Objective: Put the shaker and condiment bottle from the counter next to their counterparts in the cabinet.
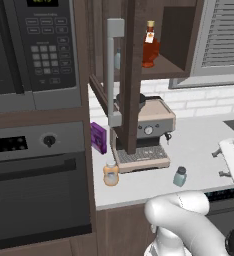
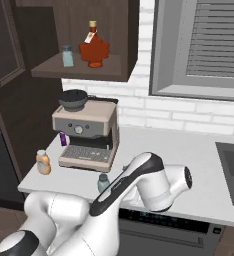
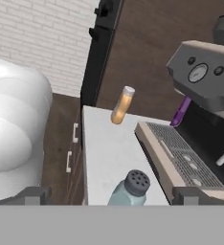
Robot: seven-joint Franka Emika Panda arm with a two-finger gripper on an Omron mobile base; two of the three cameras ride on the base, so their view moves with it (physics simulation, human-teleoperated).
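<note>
Reaching is the step: open, empty end effector nears the small translucent grey-blue shaker on the white table, pale orange-tan condiment bottle at twelve o'clock. Next: straddle its cap.

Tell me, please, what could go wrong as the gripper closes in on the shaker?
The shaker stands close beside the espresso machine, so a finger could catch the machine's tray edge. It is small and upright near the counter front edge; a bump might tip it off. The open cabinet door hangs over the lift path.
</note>
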